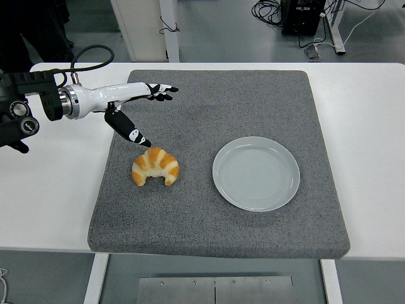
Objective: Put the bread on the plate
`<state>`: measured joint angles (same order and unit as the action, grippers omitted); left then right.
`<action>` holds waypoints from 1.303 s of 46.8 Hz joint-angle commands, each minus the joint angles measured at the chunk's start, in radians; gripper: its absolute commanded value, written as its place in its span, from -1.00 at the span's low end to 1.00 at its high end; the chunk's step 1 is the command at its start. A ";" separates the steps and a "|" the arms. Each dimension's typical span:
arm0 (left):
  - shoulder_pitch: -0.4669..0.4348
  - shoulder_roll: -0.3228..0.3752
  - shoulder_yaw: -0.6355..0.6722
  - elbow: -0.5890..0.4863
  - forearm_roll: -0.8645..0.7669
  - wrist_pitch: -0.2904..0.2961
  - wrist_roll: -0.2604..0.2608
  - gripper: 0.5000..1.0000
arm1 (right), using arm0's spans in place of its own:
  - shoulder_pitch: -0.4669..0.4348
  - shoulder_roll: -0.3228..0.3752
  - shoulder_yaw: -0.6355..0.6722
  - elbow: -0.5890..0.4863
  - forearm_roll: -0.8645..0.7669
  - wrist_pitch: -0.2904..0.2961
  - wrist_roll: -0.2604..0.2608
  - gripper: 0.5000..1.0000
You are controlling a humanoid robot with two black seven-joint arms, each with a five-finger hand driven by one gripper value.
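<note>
A golden croissant [155, 166] lies on the left half of the grey mat [215, 215]. To its right sits an empty pale grey plate [256, 173]. My left hand [136, 107] reaches in from the left edge, white with black fingertips. It is open, with the fingers stretched toward the right and the thumb [128, 131] pointing down. The thumb tip hangs just above and to the left of the croissant, apart from it. The hand holds nothing. No right arm shows.
The mat covers the middle of a white table [367, 133]. Beyond the far edge are a floor with cables [266, 9] and table legs. A black cable loops above my left forearm [88, 57].
</note>
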<state>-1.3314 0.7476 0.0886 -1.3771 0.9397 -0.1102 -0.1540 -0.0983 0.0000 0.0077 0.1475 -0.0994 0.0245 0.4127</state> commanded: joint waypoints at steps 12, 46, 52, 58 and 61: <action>0.026 0.033 0.000 -0.042 0.040 0.001 -0.024 0.86 | 0.000 0.000 0.000 0.000 0.000 0.000 0.000 1.00; 0.120 0.018 -0.001 -0.040 0.191 0.090 -0.048 0.82 | 0.000 0.000 0.000 0.000 0.000 0.000 0.000 1.00; 0.147 0.003 0.000 -0.040 0.221 0.121 -0.048 0.81 | 0.000 0.000 0.000 0.000 0.000 0.000 0.000 1.00; 0.159 -0.013 0.008 -0.034 0.237 0.144 -0.048 0.80 | 0.000 0.000 0.000 0.000 0.000 0.000 0.000 1.00; 0.159 -0.014 0.031 -0.033 0.243 0.165 -0.048 0.80 | 0.000 0.000 0.000 0.001 0.000 0.000 0.000 1.00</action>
<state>-1.1723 0.7344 0.1009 -1.4119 1.1762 0.0367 -0.2028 -0.0981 0.0000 0.0077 0.1472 -0.0996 0.0247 0.4126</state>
